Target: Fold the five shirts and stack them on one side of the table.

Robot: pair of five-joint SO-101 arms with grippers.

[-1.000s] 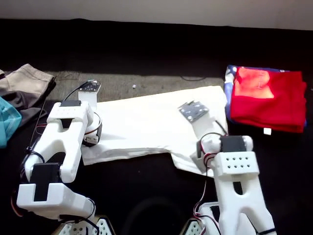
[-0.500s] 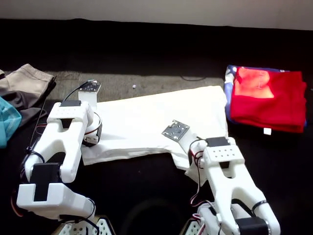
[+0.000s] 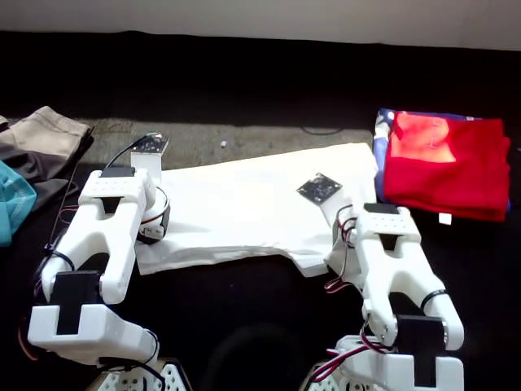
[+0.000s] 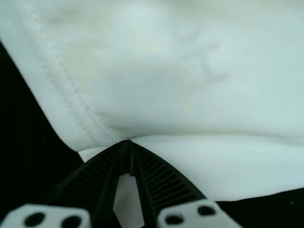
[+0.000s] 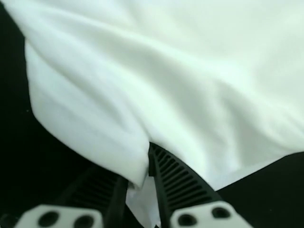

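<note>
I see white shirt [image 3: 252, 204] spread flat mid-bench [image 3: 244, 318]. Left fingers [image 4: 124, 148] pressed together, pinching its hemmed edge. Right fingers [image 5: 160, 164] pinching fold at its near right corner. Folded red shirt [image 3: 444, 167] sits bench's right side, just beside white shirt.

You're looking at a black surface [image 3: 244, 90] with a grey-brown patch [image 3: 269, 140] toward its far side. On that patch lies a small white speck [image 3: 223, 144], and a thin dark cable [image 3: 321, 130] curls at its far edge. A pale wall [image 3: 260, 12] runs behind.
</note>
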